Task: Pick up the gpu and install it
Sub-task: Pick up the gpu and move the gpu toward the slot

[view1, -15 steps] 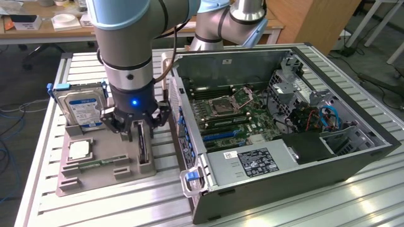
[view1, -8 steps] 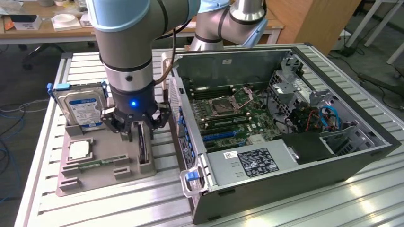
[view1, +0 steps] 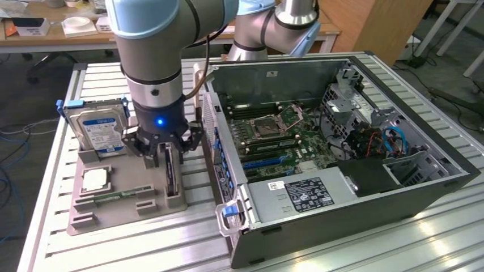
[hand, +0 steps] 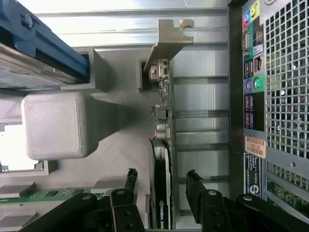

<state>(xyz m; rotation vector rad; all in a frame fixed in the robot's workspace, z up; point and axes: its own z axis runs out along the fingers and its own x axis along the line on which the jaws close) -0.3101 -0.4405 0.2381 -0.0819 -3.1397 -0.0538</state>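
Observation:
The gpu [view1: 172,177] stands on its long edge in a slot of the grey holder tray [view1: 113,212], at the exterior view's left of the computer case. In the wrist view the gpu [hand: 163,145] shows edge-on, a green card with a black fan block and its silver bracket [hand: 166,46] at the far end. My gripper [view1: 162,148] is lowered over it. It is open, with one black fingertip [hand: 131,175] on each side of the card and a small gap at both. Nothing is held.
The open computer case [view1: 332,153] lies at the exterior view's right, with its motherboard [view1: 280,136] exposed and its rear port panel [hand: 275,96] close beside the tray. A blue-labelled hard drive [view1: 97,129], a processor chip [view1: 94,179] and a memory stick [view1: 113,196] also sit in the tray.

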